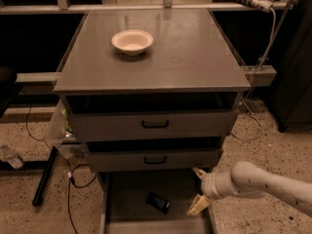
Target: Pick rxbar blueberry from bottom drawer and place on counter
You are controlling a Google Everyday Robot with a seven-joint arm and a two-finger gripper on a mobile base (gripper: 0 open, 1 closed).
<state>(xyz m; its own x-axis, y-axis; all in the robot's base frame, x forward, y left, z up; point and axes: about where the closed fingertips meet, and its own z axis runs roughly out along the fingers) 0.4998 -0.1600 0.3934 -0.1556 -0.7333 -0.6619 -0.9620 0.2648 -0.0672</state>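
The rxbar blueberry (158, 202) is seen lying flat and askew on the plain floor of the pulled-out bottom drawer (127, 191), just left of the gripper (198, 189), whose two pale fingers are spread with nothing between them. The bar is best approached from above, with the fingers set across its narrow width and kept off the drawer's right wall. A pale bowl (132, 41) is carried on the matte grey counter (190, 57); speckled flooring (278, 150) surrounds the cabinet.

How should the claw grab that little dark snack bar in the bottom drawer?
From straight above, pinching its two long edges: the rxbar blueberry lies flat and slanted on the bottom drawer floor. The open claw is beside it, near the drawer's side.
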